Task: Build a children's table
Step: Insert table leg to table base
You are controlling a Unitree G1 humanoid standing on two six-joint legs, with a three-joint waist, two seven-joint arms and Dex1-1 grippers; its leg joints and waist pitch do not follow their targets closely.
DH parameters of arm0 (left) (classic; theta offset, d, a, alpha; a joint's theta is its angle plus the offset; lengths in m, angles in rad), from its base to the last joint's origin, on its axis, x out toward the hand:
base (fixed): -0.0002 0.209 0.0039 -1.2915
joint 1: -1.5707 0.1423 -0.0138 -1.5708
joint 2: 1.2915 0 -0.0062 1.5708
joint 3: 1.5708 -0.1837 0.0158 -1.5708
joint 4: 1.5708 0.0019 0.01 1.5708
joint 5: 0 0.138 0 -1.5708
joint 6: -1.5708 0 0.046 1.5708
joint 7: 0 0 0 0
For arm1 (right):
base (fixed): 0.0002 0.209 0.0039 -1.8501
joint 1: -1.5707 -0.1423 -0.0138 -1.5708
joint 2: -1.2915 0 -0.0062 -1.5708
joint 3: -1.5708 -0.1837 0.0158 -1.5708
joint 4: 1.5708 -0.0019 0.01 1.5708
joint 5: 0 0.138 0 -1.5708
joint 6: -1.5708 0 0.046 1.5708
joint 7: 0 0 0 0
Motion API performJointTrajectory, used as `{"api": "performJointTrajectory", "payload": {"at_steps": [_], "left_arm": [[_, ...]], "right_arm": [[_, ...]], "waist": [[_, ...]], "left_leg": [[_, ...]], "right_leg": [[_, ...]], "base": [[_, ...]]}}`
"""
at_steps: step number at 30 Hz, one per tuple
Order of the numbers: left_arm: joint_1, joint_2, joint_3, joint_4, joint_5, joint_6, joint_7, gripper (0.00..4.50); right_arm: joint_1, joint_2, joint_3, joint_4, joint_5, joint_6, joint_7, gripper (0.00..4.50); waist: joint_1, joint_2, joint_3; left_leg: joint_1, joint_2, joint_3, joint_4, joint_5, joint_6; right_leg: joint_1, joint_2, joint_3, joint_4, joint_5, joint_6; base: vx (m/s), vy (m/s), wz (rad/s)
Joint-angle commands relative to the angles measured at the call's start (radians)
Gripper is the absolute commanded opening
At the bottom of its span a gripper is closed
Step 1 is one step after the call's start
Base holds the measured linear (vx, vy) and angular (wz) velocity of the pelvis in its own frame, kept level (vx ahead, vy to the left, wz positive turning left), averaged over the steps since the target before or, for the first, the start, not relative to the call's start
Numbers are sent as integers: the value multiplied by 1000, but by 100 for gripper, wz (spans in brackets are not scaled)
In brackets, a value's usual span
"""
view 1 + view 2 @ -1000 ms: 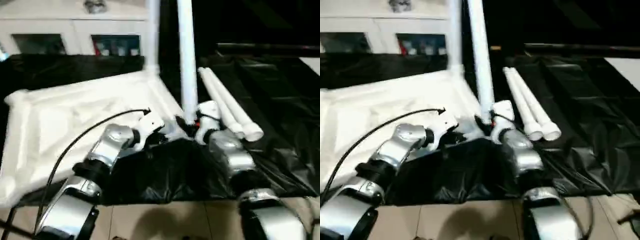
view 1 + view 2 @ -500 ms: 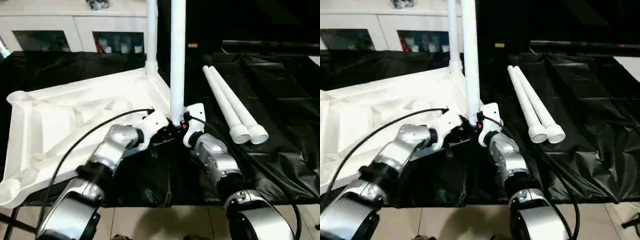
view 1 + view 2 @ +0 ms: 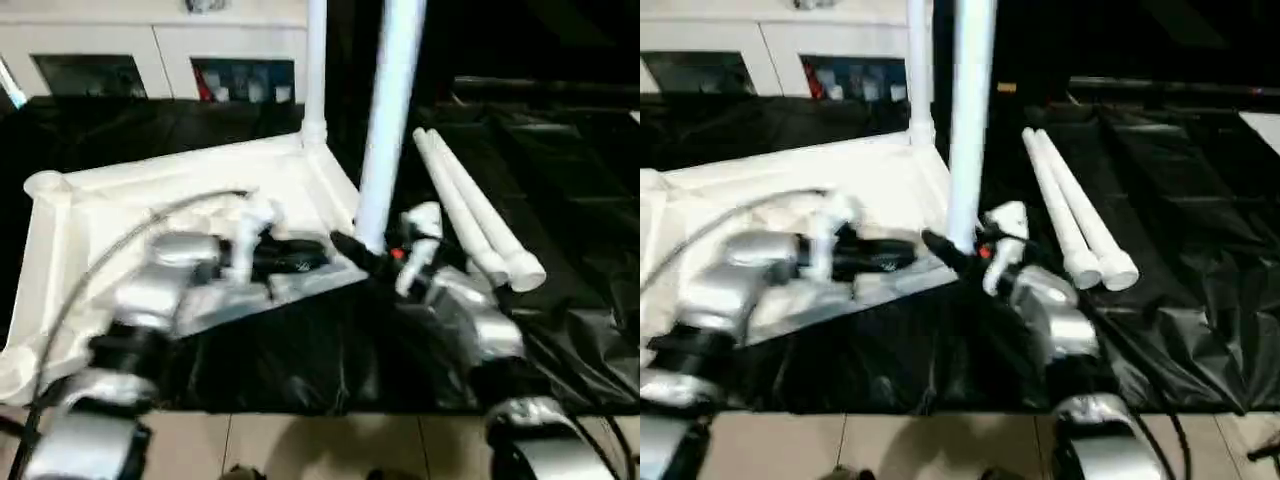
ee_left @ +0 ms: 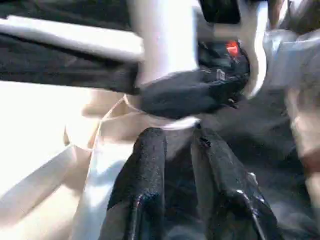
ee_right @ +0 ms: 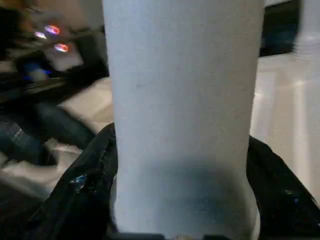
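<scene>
From my head I see the tabletop (image 3: pixel 150 200) lying upside down on the black sheet (image 3: pixel 560 180), one leg (image 3: pixel 316 70) already standing in the far corner, two spare legs (image 3: pixel 1070 215) beside. My right gripper (image 3: pixel 372 258) is clamped around the near leg (image 3: pixel 390 120) near its lower end. In my left wrist view, my left gripper (image 4: pixel 182 145) is empty, fingers a little apart (just below the socket). I should bring my left gripper to the leg and grip it too.
</scene>
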Motion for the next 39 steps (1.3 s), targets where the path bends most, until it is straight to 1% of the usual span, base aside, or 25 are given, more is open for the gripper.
{"api": "performJointTrajectory", "payload": {"at_steps": [1, 2, 5, 6, 7, 8, 9, 10, 11, 12, 14, 15, 18, 19, 21, 25, 26, 28, 30, 31, 32, 34, 35, 37, 39], "left_arm": [[-46, -11, 52, -13, -93, 83, -36, 139], [-60, -21, 68, -8, -120, 101, -40, 154], [-74, -32, 81, -1, -141, 115, -39, 182], [-83, -39, 88, 1, -157, 124, -34, 182], [-89, -45, 92, 3, -166, 130, -31, 182], [-109, -62, 103, 11, -189, 150, -23, 199], [-137, -90, 117, 13, -232, 190, -24, 199], [-161, -117, 131, 10, -280, 235, -29, 216], [-161, -117, 131, 10, -280, 235, -29, 222], [-180, -135, 140, -3, -327, 289, -44, 236], [-189, -144, 137, -19, -360, 333, -65, 249], [-192, -148, 136, -26, -370, 353, -71, 259], [-197, -152, 112, -36, -367, 376, -92, 288], [-195, -153, 104, -44, -373, 389, -102, 288], [-193, -155, 93, -53, -381, 406, -111, 312], [-181, -163, 66, -78, -393, 429, -122, 334], [-179, -166, 59, -83, -390, 428, -118, 349], [-169, -178, 35, -93, -371, 408, -99, 357], [-169, -210, 35, -77, -335, 344, -28, 361], [-172, -222, 42, -66, -320, 318, -2, 341], [-174, -229, 54, -58, -316, 308, 18, 322], [-177, -233, 65, -49, -308, 295, 39, 319], [-177, -235, 71, -46, -304, 284, 49, 311], [-172, -225, 62, -46, -281, 260, 61, 299], [-165, -216, 56, -50, -267, 245, 74, 279]], "right_arm": [[11, -20, 19, -95, 62, 71, 98, 275], [19, -30, 27, -117, 78, 96, 125, 275], [25, -39, 36, -137, 91, 118, 151, 275], [30, -47, 44, -152, 99, 133, 170, 275], [32, -51, 50, -161, 102, 142, 180, 275], [39, -62, 64, -185, 111, 167, 206, 275], [45, -73, 84, -211, 119, 195, 236, 275], [48, -81, 101, -227, 122, 213, 260, 275], [48, -81, 101, -227, 122, 213, 260, 275], [52, -89, 112, -248, 126, 238, 277, 275], [52, -93, 118, -254, 126, 250, 286, 275], [54, -96, 120, -262, 128, 259, 288, 275], [58, -110, 130, -283, 134, 285, 301, 275], [60, -114, 132, -287, 133, 291, 304, 275], [62, -118, 136, -291, 132, 295, 309, 275], [69, -132, 147, -306, 136, 314, 318, 275], [71, -135, 150, -312, 136, 320, 322, 275], [76, -145, 160, -321, 133, 331, 334, 275], [79, -156, 170, -325, 123, 337, 344, 275], [79, -160, 172, -326, 120, 337, 344, 275], [79, -161, 171, -325, 118, 337, 342, 275], [78, -162, 170, -324, 116, 337, 340, 275], [77, -164, 169, -322, 116, 337, 341, 275], [76, -169, 170, -320, 109, 335, 341, 275], [77, -174, 172, -320, 104, 331, 337, 275]], "waist": [[6, 7, -70], [10, 9, -68], [17, 8, -66], [17, 8, -63], [18, 7, -64], [18, 7, -65], [23, 8, -66], [25, 8, -68], [29, 8, -70], [27, 5, -71], [28, 3, -70], [26, 3, -69], [26, 4, -69], [25, 3, -69], [25, 5, -69], [26, 0, -68], [26, -3, -68], [30, -3, -68], [31, -6, -69], [31, -7, -70], [30, -10, -69], [31, -10, -68], [28, -14, -68], [24, -14, -68], [23, -13, -69]], "left_leg": [[29, 31, -4, -62, -255, 53], [30, 32, -6, -63, -278, 41], [31, 32, -8, -65, -307, 20], [32, 32, -9, -67, -327, 11], [33, 30, -8, -66, -330, 6], [32, 29, -8, -66, -320, 4], [34, 30, -7, -63, -305, 7], [33, 29, -8, -62, -296, 10], [31, 29, -7, -60, -278, 13], [27, 28, -8, -60, -266, 18], [25, 28, -8, -58, -250, 29], [22, 26, -8, -58, -246, 33], [25, 25, -8, -56, -242, 37], [24, 25, -8, -56, -241, 37], [25, 27, -10, -57, -245, 33], [26, 28, -9, -59, -252, 29], [26, 28, -9, -57, -246, 32], [25, 28, -10, -57, -239, 34], [24, 28, -9, -55, -236, 37], [23, 29, -11, -55, -235, 37], [24, 28, -10, -55, -238, 37], [23, 27, -11, -54, -243, 37], [21, 25, -12, -55, -246, 36], [20, 24, -12, -54, -241, 38], [21, 26, -13, -53, -229, 41]], "right_leg": [[55, -29, 22, -47, -162, -265], [52, -30, 22, -51, -198, -261], [48, -34, 24, -56, -252, -244], [45, -34, 24, -60, -289, -231], [47, -34, 24, -60, -301, -226], [49, -33, 25, -61, -296, -221], [48, -33, 26, -60, -274, -224], [49, -33, 25, -58, -264, -229], [51, -34, 24, -56, -240, -237], [53, -33, 23, -53, -221, -241], [54, -34, 23, -53, -207, -248], [56, -34, 22, -53, -207, -245], [56, -34, 22, -60, -240, -233], [56, -33, 21, -59, -243, -231], [55, -34, 21, -60, -251, -229], [54, -32, 22, -60, -259, -229], [54, -33, 22, -60, -254, -227], [57, -35, 23, -60, -256, -224], [57, -35, 23, -61, -257, -218], [57, -37, 23, -62, -257, -214], [57, -37, 23, -64, -264, -210], [56, -38, 23, -66, -283, -205], [58, -37, 23, -66, -298, -194], [58, -37, 23, -68, -311, -183], [56, -37, 23, -66, -296, -186]], "base": [[0, 0, 0], [0, 0, 0], [0, 0, 0], [0, 0, 0], [0, 0, 0], [0, 0, 0], [0, 0, 0], [0, 0, 0], [0, 0, 0], [0, 0, 0], [0, 0, 0], [0, 0, 0], [0, 0, 0], [0, 0, 0], [0, 0, 0], [0, 0, 0], [0, 0, 0], [0, 0, 0], [0, 0, 0], [0, 0, 0], [0, 0, 0], [0, 0, 0], [0, 0, 0], [0, 0, 0], [0, 0, 0]]}}
